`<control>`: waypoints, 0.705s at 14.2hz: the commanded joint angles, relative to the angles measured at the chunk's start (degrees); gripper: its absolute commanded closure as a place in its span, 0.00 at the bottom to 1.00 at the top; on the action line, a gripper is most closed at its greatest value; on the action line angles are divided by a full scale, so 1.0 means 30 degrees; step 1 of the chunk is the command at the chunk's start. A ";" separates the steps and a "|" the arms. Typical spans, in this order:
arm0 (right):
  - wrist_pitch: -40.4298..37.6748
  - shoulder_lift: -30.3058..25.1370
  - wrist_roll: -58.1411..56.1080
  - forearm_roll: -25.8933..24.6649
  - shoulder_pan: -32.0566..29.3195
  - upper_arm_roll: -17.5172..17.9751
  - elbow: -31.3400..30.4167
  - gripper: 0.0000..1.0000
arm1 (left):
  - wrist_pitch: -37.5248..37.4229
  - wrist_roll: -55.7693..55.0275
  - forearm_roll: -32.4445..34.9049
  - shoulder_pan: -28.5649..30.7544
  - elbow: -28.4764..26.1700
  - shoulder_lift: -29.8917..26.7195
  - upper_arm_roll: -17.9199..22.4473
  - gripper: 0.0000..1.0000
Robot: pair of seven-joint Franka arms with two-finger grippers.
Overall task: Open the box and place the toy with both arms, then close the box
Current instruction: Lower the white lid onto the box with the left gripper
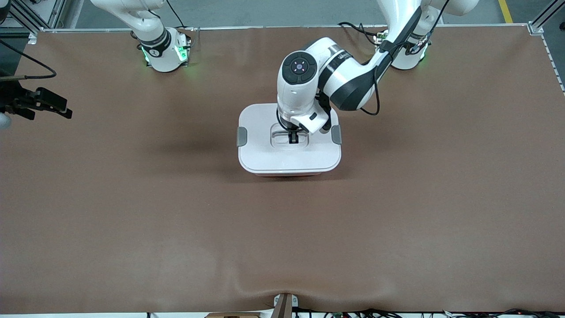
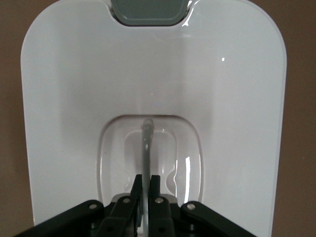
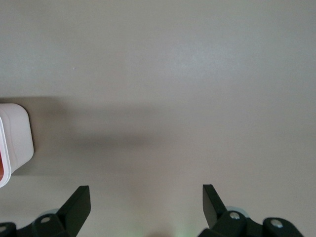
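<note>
The right gripper [image 3: 143, 207] is waiting over bare tabletop [image 1: 132, 198] toward the right arm's end from the box [image 1: 289, 157], fingers apart and empty. The box is sitting mid-tabletop, lid [image 2: 74, 98] off. The left gripper [image 1: 293, 138] is clamping the lid's handle [image 2: 147, 148]. The toy is not visible; its placement cannot be confirmed.

text: none legible | labels: none | numbers: none | signs: none

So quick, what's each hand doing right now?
Left hand: closed on the lid handle of the box.
Right hand: open, holding nothing, over bare table.
</note>
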 commanded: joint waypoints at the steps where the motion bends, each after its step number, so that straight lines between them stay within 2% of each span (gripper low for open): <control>1: -0.0425 0.0018 0.0167 -0.0214 -0.0474 0.0357 0.0305 0.00 | -0.0062 -0.0301 0.0084 -0.0271 0.0272 0.0127 0.0140 1.00; 10: -0.0337 0.0047 0.0138 -0.0185 -0.0504 0.0328 0.0100 0.00 | 0.0288 -0.1645 0.0406 -0.0710 -0.0577 0.0010 0.0198 1.00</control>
